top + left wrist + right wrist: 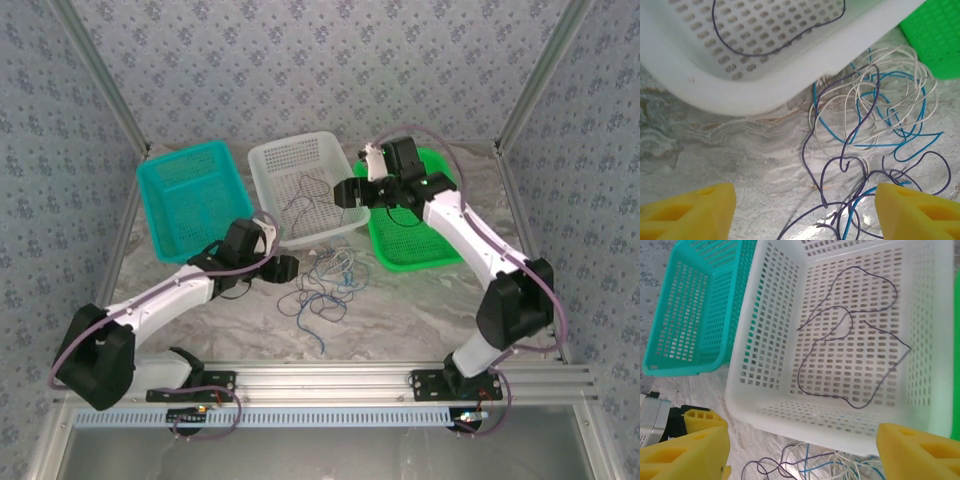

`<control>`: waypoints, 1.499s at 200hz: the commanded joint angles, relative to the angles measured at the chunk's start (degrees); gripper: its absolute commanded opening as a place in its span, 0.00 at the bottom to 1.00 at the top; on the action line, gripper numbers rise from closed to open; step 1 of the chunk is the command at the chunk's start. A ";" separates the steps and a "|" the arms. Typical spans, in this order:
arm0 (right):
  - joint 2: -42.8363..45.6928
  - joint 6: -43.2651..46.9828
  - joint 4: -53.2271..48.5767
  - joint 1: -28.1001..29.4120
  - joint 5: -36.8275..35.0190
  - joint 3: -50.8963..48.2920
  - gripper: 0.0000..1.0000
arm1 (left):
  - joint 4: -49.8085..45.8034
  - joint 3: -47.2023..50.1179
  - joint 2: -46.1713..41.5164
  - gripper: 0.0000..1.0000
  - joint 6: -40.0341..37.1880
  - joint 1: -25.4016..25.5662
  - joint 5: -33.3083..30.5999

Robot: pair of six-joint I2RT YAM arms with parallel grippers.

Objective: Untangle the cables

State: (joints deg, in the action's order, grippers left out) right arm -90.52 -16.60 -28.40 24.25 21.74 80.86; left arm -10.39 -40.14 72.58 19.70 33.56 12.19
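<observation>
- Top view: the cables [325, 290] lie in a loose tangle on the desk [420, 320], just in front of the white basket [290, 152]. A teal basket [160, 175] stands to its left and a green basket [385, 250] to its right.
- Top view: the left end effector [285, 267] is low, just beside the tangle. The right end effector [347, 192] hangs over the right edge of the white basket.
- Left wrist view: the left end effector [805, 192] stands wide open and holds nothing. Blue, cream and dark purple strands [875, 115] cross each other on the desk just ahead of it and between its fingers.
- Right wrist view: the right end effector [802, 432] is also wide open and empty. One dark purple cable [847, 315] lies alone on the bottom of the white basket.
- Judgement: one cable is already separated, and the step in hand is to choose the next strand from the heap.
- Next move, I think: the left end effector must go down on one outer loop only, close on it, and pull slowly, because the strands may drag each other along.
</observation>
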 commanded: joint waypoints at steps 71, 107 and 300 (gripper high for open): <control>6.34 -3.35 5.75 -0.08 -5.45 -7.39 0.80 | 4.42 -2.80 11.90 0.60 1.04 3.06 5.43; 7.01 -3.10 4.95 -0.31 -5.97 -7.39 0.80 | 6.87 -2.97 14.76 0.43 1.80 3.09 6.45; 4.00 -4.62 27.03 17.49 -16.24 -20.73 0.87 | -5.88 -12.59 -11.35 0.03 -4.00 3.61 2.52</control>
State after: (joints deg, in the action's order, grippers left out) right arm -85.58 -20.14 -6.44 40.32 8.47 61.89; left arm -15.14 -51.24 63.99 15.90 36.62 15.20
